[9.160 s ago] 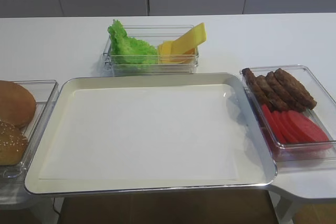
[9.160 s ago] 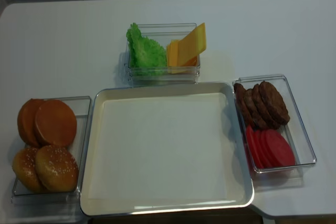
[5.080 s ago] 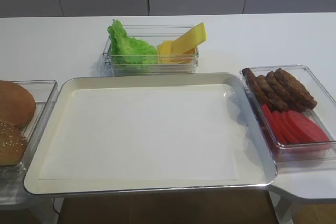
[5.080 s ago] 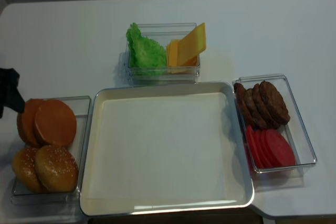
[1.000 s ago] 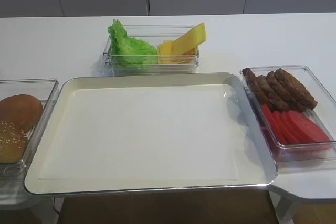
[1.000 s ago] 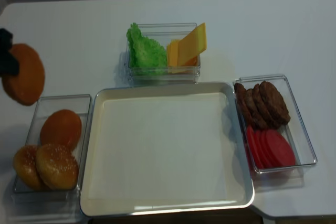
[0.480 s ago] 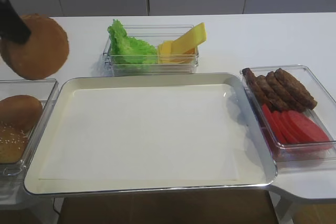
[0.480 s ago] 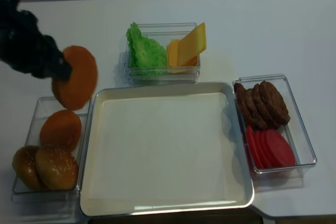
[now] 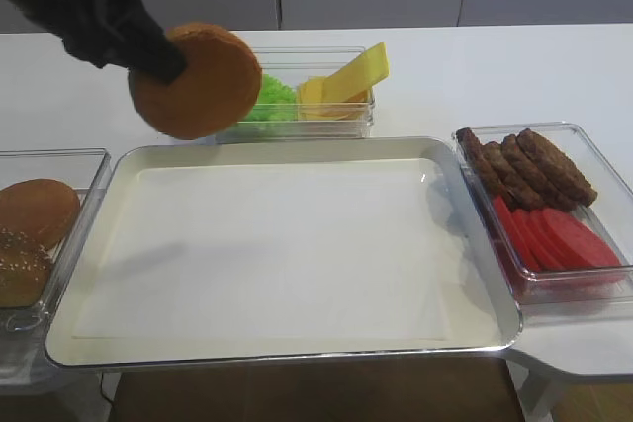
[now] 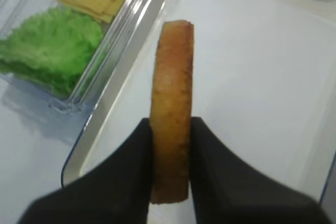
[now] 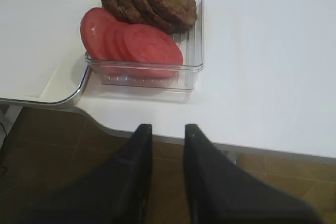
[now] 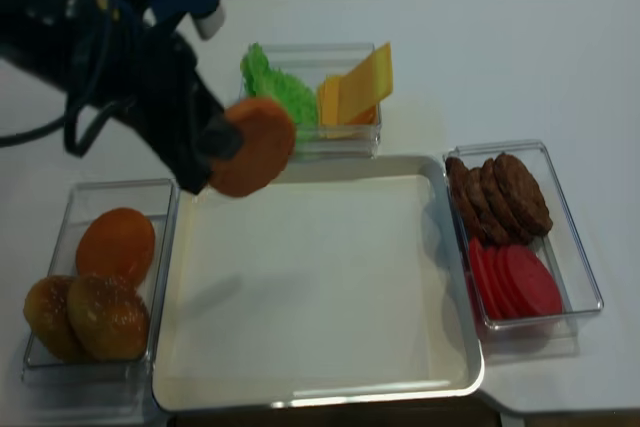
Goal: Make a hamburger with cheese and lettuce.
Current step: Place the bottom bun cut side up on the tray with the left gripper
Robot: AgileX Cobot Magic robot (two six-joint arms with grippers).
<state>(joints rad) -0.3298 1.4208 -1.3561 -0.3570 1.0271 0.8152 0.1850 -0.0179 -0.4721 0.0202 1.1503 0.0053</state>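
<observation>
My left gripper (image 9: pixel 158 56) is shut on the hamburger bun half (image 9: pixel 196 81), golden-brown and held on edge in the air over the back left corner of the metal tray (image 9: pixel 297 244). The left wrist view shows the bun (image 10: pixel 172 77) edge-on between the black fingers (image 10: pixel 210 150). It also shows in the realsense view (image 12: pixel 252 147). The lettuce (image 9: pixel 269 96) and cheese slices (image 9: pixel 346 81) share a clear box behind the tray; the bun partly hides the lettuce. My right gripper (image 11: pixel 167 128) is empty with a narrow gap, above table height, out past the table's front edge.
A clear box at the left holds a plain bun (image 12: pixel 115 244) and two sesame bun tops (image 12: pixel 100 317). A clear box at the right holds dark patties (image 9: pixel 529 165) and red tomato slices (image 9: pixel 554 239). The tray's inside is bare white.
My left gripper has carried the bun half to the right, from above the bun box to over the tray's back left corner.
</observation>
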